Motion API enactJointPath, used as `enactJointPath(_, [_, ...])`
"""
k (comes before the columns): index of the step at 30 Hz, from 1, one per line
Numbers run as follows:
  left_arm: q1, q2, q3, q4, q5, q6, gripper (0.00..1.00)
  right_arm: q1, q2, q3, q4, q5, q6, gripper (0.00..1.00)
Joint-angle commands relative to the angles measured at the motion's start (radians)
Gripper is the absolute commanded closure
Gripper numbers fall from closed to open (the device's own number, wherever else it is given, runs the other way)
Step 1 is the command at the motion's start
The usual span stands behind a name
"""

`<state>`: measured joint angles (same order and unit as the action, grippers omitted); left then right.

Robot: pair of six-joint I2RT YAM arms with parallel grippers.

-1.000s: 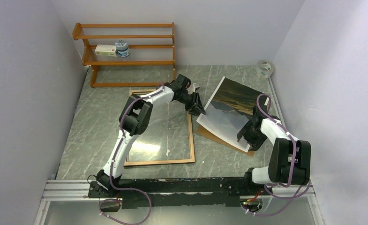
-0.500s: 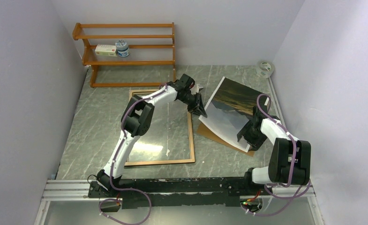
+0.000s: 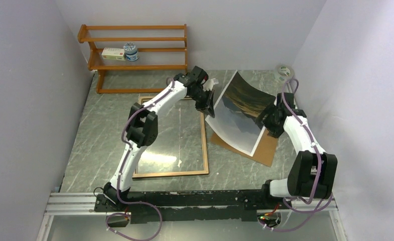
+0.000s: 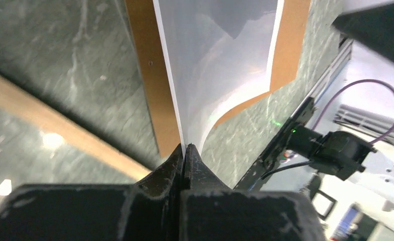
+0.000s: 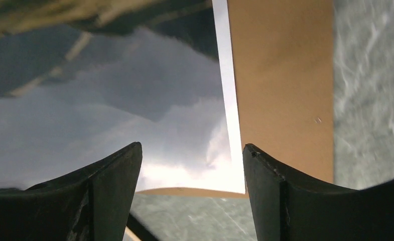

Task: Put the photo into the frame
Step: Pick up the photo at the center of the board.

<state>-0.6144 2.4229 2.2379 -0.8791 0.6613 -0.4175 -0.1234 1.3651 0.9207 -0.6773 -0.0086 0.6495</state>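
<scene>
We enter the photo [image 3: 239, 116] first. It lies picture side up and bowed, with its left edge held off the worktop [image 3: 109, 130] and its near right part resting on the brown backing board [image 3: 268, 150]. It sits just beside the right side of the frame [image 3: 205, 150], not inside it.

Left gripper [image 3: 209, 104]: we find its jaws pinched shut on the photo's left edge. In the wrist view the fingertips [image 4: 170, 163] meet with the thin sheet between them.

Right gripper [image 3: 266, 116]: its jaws are spread wide over the photo's right margin, where the white border meets the backing board. We cannot tell whether either finger touches the sheet.

Frame: it lies flat on the worktop, wood-coloured border showing, to the left of the photo.

Also entered: an orange-brown shelf rack [image 3: 134, 66] by the far wall, holding a small box [image 3: 113, 53] and a tin [image 3: 131, 51], and a tape roll [image 3: 284, 73] in the far right corner.
</scene>
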Motion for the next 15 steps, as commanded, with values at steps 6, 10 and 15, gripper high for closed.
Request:
enactJointPath(6, [0.004,-0.36,0.016,-0.178,-0.282,0.355,0.97,0.029,-0.1,0.205,0.159,-0.108,-0.087,0.18])
enactJointPath(10, [0.004,-0.496,-0.06,-0.128,-0.367,0.459,0.97,0.063,-0.131,0.304,0.217,-0.169,-0.152,0.14])
enactJointPath(15, [0.0,-0.631,-0.099,-0.085,-0.431,0.582,0.98,0.116,-0.142,0.445,0.286,-0.244,-0.228,0.08])
